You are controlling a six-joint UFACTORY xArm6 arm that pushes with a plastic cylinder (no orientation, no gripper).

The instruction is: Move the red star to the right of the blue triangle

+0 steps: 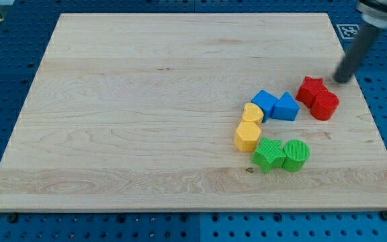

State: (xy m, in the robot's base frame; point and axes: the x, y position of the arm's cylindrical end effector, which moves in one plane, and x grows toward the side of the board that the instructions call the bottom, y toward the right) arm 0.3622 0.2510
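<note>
Jaws do not exist on this rig: only my tip (341,78), resting on the board to the upper right of the red star (310,89). The blue triangle (287,107) lies left of the star, a narrow gap between them. A red cylinder (325,106) seems to touch the star's lower right. The star already lies right of the triangle; any nudge would run down-left.

Rod slants in from top right, my tip (341,78) down on board
</note>
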